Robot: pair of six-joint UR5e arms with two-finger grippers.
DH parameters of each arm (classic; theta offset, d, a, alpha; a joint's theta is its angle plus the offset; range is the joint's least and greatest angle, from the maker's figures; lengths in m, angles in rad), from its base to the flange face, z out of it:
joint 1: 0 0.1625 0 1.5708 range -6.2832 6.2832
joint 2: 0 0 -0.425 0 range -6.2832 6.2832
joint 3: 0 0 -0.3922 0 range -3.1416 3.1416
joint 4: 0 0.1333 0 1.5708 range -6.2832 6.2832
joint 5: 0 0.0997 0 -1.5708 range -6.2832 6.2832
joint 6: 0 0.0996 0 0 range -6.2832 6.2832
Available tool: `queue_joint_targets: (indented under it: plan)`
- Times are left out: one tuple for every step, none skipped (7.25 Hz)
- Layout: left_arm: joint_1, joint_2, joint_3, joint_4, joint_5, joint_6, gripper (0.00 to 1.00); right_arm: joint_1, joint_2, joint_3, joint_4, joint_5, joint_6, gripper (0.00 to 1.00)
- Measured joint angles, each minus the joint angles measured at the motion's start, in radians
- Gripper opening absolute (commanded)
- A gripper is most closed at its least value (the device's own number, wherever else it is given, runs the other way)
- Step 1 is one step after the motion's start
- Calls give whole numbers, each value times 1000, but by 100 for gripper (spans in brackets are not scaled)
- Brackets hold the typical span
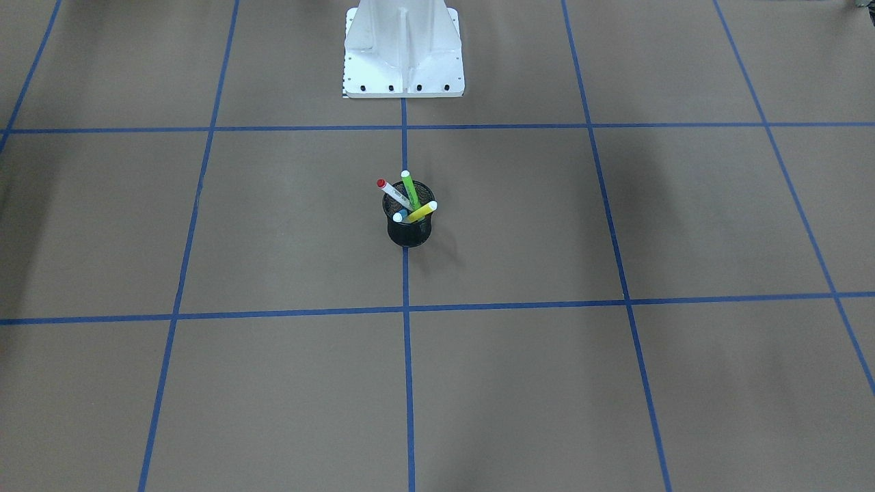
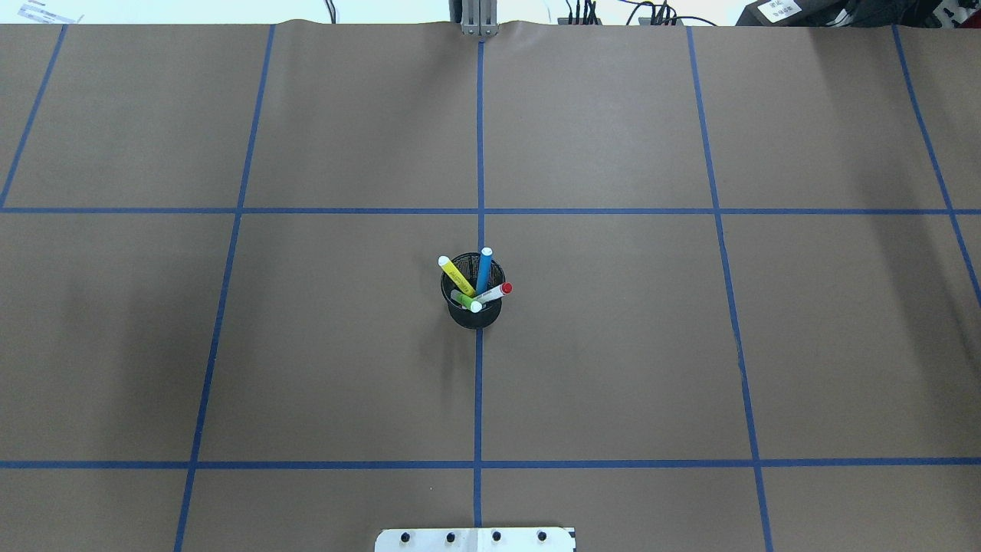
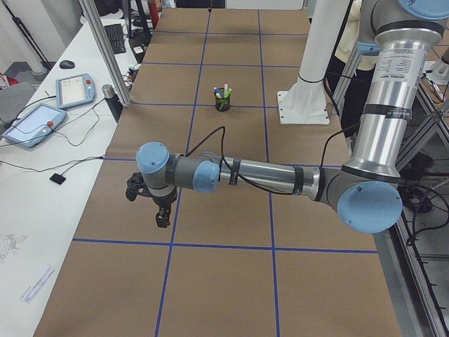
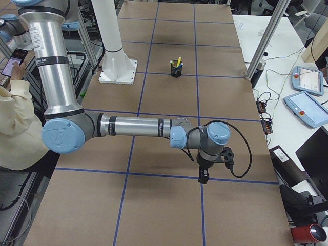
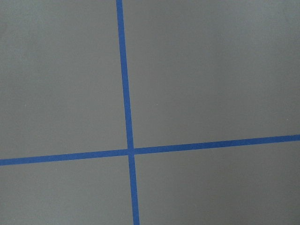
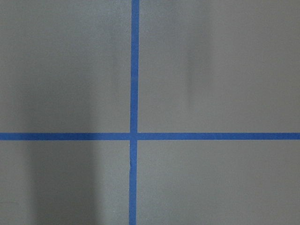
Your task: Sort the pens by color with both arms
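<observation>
Four pens stand bunched in a black mesh cup [image 2: 475,316] at the middle of the table, each tilted against the rim and fanning outward. The yellow pen [image 2: 457,276] has a white end and leans far and to the left. The blue pen [image 2: 483,270], also white-ended, leans toward the far side. The white pen with a red cap [image 2: 497,291] points right, and the green pen [image 2: 466,300] with a white end tips toward the near side. The cup sits right on the centre line of blue tape [image 2: 478,399], between two cross lines of the grid and well out from the white pedestal [image 1: 403,51]. The table [image 2: 345,345] is covered in brown paper. The left arm [image 3: 266,175] stretches low over the left end of the table, with the left gripper [image 3: 149,202] hanging above the paper, well apart from the cup. The right arm [image 4: 138,125] reaches likewise over the right end, with the right gripper [image 4: 210,166] pointing down near a tape crossing. Both grippers show only in the side views, so I cannot tell whether their fingers are apart or together. Each wrist view shows only brown paper and a tape crossing.
</observation>
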Motion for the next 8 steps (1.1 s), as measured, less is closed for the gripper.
queue_joint_targets:
  plan:
    - [0,0,0,0,0,0,99,0,0,1,0,1,2,99]
    - [0,-1,0,0,-1,0,99,0,-1,3,1,2,2,99]
    - [0,-1,-1,1,-1,0,99,0,-2,11,2,5,1,99]
    - [0,-1,-1,1,-1,0,99,0,-4,30,3,9,-3,99]
    - [0,-2,-2,2,-1,0,99,0,-11,65,3,11,-5,99]
    - [0,-2,-2,2,-1,0,99,-1,-26,102,3,12,-4,99]
    - [0,-3,-2,2,-1,0,99,-1,-41,125,2,20,-3,99]
    - [0,-3,-2,2,-1,0,99,-2,-54,137,1,53,-1,99]
